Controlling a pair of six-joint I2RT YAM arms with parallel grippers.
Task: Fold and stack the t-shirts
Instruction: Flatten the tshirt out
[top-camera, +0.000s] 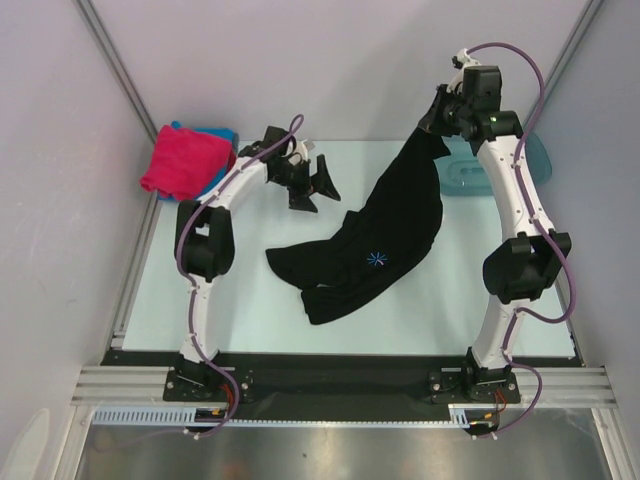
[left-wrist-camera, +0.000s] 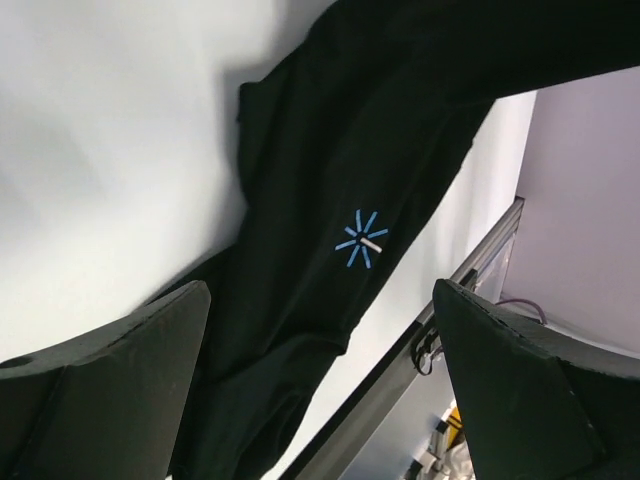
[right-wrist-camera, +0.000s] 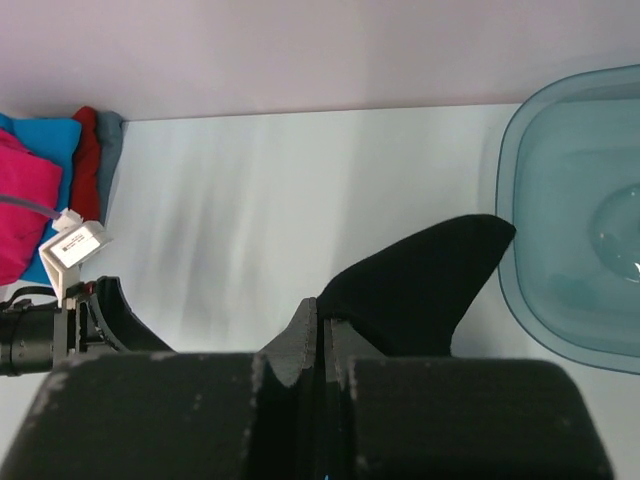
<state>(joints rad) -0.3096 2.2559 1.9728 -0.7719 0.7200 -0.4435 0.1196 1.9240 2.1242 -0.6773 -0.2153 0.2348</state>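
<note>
The large black t-shirt (top-camera: 385, 240) with a blue-white starburst print (top-camera: 376, 259) hangs from my right gripper (top-camera: 437, 118) at the back right and trails down onto the table toward the front middle. My right gripper (right-wrist-camera: 325, 325) is shut on a corner of the black shirt (right-wrist-camera: 420, 285). My left gripper (top-camera: 312, 188) is open and empty, held above the table left of the shirt; its view shows the black shirt (left-wrist-camera: 330, 200) and print (left-wrist-camera: 362, 242) below. Folded magenta-pink (top-camera: 183, 160), blue (top-camera: 222, 135) and red (right-wrist-camera: 88, 150) shirts lie stacked at the back left.
A translucent teal basin (top-camera: 538, 160) stands at the back right behind the right arm, also in the right wrist view (right-wrist-camera: 580, 220). White walls enclose the table on the left, back and right. A metal rail (top-camera: 340, 385) runs along the near edge.
</note>
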